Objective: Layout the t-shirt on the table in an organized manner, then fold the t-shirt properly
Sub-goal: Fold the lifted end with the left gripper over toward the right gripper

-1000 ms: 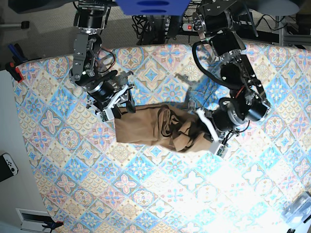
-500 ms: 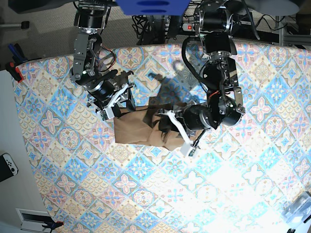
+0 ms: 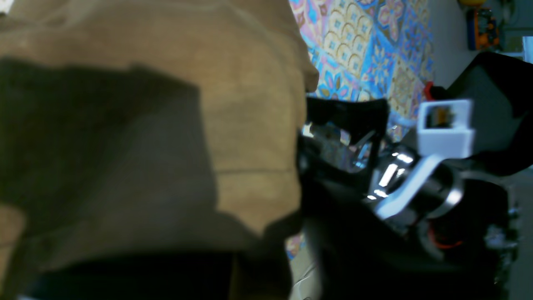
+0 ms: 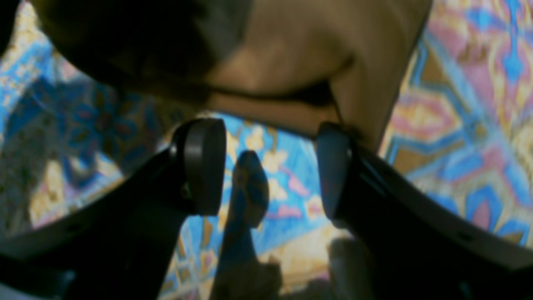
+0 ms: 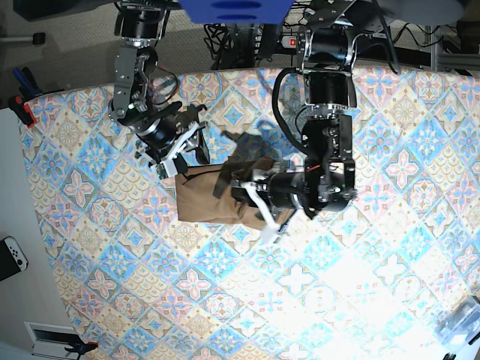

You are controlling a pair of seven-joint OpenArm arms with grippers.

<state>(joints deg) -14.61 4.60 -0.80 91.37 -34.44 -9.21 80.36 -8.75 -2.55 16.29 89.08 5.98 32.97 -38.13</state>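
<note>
The tan-brown t-shirt [image 5: 204, 199] lies as a compact folded bundle left of the table's [image 5: 225, 285] middle. My left gripper [image 5: 237, 192] is raised well above the shirt's right end; its fingers are hidden against the cloth. In the left wrist view the t-shirt [image 3: 250, 104] fills most of the frame, so the jaws cannot be made out. My right gripper [image 5: 190, 153] sits at the shirt's upper left corner. In the right wrist view this gripper [image 4: 266, 162] is open with bare table [image 4: 458, 104] between its fingers [image 4: 204, 162]. The t-shirt [image 4: 291, 54] edge lies just past the fingertips.
The right arm's white camera mount [image 3: 445, 125] shows close beside the shirt. A game controller [image 5: 11, 256] lies off the table's left edge, with a red clamp [image 5: 22, 111] at the upper left corner. A clear plastic object [image 5: 461, 319] is at the lower right. Cables [image 5: 240, 41] run behind the table.
My left arm swept left across the shirt, carrying its right part over onto the left, so the bundle is shorter. The right arm shifted only slightly.
</note>
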